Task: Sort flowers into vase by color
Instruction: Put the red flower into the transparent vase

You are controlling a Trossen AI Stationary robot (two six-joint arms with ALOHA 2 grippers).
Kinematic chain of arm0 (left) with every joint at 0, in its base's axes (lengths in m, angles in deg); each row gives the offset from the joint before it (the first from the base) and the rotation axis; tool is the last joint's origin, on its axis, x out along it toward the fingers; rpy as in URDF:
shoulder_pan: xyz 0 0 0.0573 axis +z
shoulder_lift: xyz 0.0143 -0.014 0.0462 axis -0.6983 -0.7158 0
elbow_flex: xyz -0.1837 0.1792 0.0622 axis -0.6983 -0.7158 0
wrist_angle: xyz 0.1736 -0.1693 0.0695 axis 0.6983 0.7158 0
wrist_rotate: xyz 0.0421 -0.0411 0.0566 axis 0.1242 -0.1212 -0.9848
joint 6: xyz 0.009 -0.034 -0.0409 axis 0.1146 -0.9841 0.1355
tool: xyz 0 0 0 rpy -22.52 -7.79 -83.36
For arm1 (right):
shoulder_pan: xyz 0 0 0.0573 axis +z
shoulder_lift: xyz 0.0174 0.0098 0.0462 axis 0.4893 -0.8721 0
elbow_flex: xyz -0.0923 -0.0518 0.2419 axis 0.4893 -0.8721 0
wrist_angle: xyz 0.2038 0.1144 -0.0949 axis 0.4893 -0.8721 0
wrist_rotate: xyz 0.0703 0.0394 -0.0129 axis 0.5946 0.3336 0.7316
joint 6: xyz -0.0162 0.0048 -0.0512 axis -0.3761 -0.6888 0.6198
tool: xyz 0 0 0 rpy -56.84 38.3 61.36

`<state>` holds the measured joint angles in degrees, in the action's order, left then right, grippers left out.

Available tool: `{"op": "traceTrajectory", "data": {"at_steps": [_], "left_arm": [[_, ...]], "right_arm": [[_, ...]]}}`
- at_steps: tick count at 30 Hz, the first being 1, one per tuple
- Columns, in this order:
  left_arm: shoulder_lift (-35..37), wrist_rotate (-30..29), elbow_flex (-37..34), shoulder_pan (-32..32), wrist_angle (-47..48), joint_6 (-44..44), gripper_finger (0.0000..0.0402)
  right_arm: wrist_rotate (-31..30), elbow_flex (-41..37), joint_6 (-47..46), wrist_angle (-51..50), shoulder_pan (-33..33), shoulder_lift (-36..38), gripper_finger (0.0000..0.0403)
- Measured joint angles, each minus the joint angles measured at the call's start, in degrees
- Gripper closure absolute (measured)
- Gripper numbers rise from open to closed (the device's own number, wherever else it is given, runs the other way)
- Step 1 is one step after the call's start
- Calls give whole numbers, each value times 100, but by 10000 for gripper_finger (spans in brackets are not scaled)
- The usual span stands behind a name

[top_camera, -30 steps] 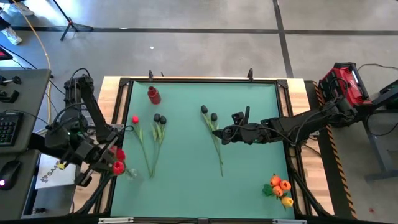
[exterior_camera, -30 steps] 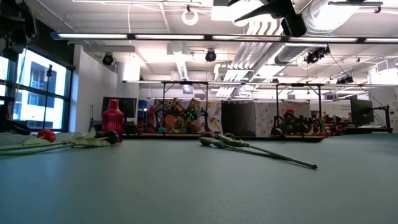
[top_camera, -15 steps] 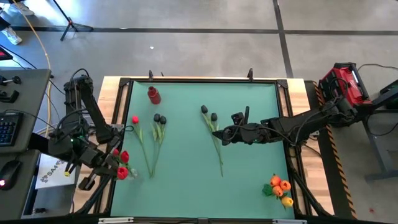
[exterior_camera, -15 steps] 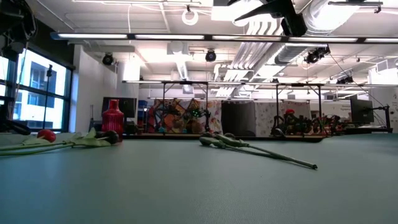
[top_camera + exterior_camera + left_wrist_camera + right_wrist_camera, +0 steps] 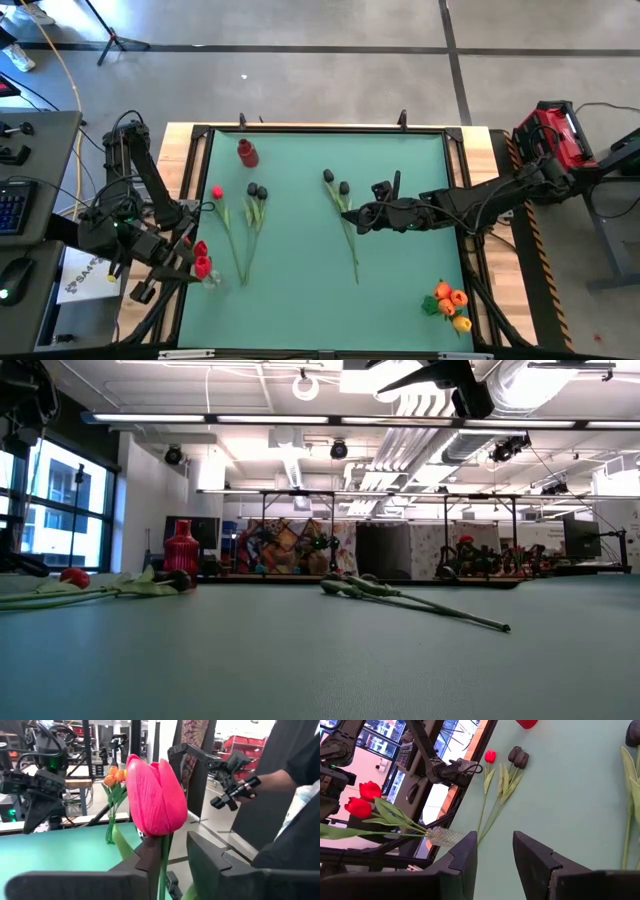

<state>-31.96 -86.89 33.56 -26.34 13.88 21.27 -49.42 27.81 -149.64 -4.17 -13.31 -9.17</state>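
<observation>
Two red flowers (image 5: 202, 258) stand in a clear glass vase (image 5: 212, 283) at the table's near left edge, also in the right wrist view (image 5: 442, 836). My left gripper (image 5: 188, 263) is open and level, with one red flower's stem (image 5: 164, 855) between its fingers just below the head (image 5: 155, 790). My right gripper (image 5: 350, 215) hangs open over the stems of two black flowers (image 5: 335, 182) lying mid-table. Another red flower (image 5: 217, 192) and two more black flowers (image 5: 257, 190) lie flat at the left. My left gripper's fingers stand on either side of the red flower's stem (image 5: 164, 862), just under its head, coming in level from the table's left. The stem runs along the inner side of one finger (image 5: 149, 860); whether it touches, I cannot tell. The other finger (image 5: 210, 865) stands clear.
A red bottle-shaped vase (image 5: 247, 152) stands at the far left. Orange flowers (image 5: 450, 303) stand in a vase at the near right corner. Beyond the table's near edge a person's hand (image 5: 260, 782) holds a dark device.
The left arm has come down a little. The head of the nearer red flower has swung slightly toward the table's right and now stands over the vase. The right arm has kept still.
</observation>
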Motion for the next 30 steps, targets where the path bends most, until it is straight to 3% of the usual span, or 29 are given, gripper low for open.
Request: {"op": "traceTrajectory", "data": {"at_steps": [10, 14, 21, 30], "left_arm": [[269, -16, 0, -4, 27, -590, 269], [373, 306, 2, -3, 289, -1003, 256], [516, 423, 2, 0, 691, -1770, 264], [621, 410, 96, 0, 1071, -2039, 275]], "right_arm": [[104, 0, 2, 0, 0, 2, 289], [107, 0, 2, -2, 0, 2, 289], [126, 0, 25, -2, 0, 2, 289], [260, 0, -20, -2, 0, 2, 289]]}}
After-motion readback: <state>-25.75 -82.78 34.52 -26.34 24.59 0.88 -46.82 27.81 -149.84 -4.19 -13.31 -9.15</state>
